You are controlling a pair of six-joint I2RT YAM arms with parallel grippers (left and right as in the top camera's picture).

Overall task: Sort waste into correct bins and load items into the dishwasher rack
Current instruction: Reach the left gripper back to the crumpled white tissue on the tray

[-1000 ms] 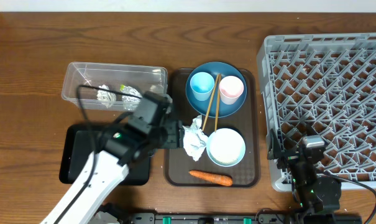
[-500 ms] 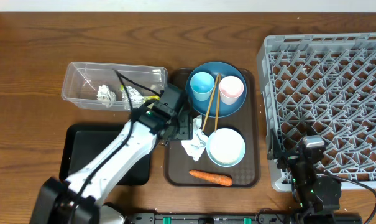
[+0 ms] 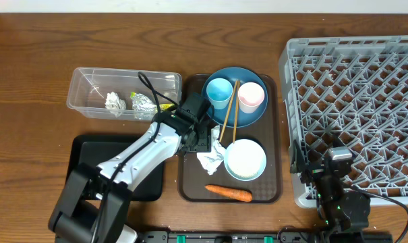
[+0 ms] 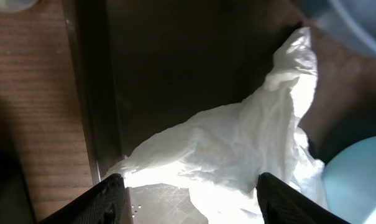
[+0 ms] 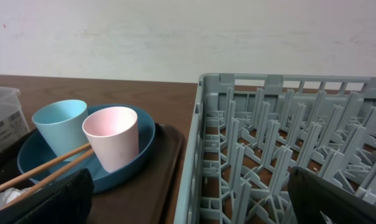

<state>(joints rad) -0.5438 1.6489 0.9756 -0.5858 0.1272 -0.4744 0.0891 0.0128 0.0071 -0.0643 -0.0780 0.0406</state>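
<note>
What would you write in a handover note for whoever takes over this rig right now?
Left gripper open, straddling the napkin on the brown tray.
Right gripper open, beside the rack.
Done: crumpled waste in the clear tub.
To do: this napkin and the carrot to bin; plate, blue cup, pink cup, chopsticks, bowl to load into the rack.

Plate [image 3: 247, 118], bowl [image 3: 245, 160], napkin [image 3: 210, 160], carrot [image 3: 228, 193] sit on tray [image 3: 190, 182], left of rack [image 3: 352, 81].

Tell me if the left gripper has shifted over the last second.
Yes. In the overhead view the left gripper has moved right, from the brown tray's left rim further in over the napkin, nearer the blue plate.
</note>
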